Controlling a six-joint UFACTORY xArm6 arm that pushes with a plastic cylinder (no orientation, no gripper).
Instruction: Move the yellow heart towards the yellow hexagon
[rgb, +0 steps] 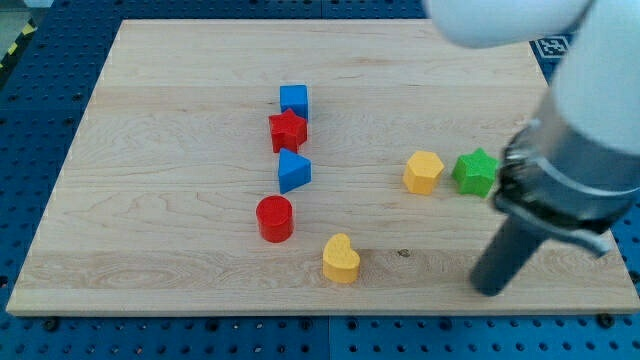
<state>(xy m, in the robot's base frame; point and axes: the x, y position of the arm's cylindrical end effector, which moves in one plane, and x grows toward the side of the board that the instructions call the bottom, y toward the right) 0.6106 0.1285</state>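
Note:
The yellow heart (341, 259) lies near the board's bottom edge, a little right of centre. The yellow hexagon (423, 172) sits up and to the right of it, touching or nearly touching a green star (475, 172) on its right. My tip (489, 288) rests on the board at the lower right, well to the right of the heart and below the green star. It touches no block.
A blue cube (294, 100), a red star (288, 130) and a blue triangle (294, 171) form a column at centre. A red cylinder (274, 218) sits below them. The arm's grey body (585, 150) looms over the board's right edge.

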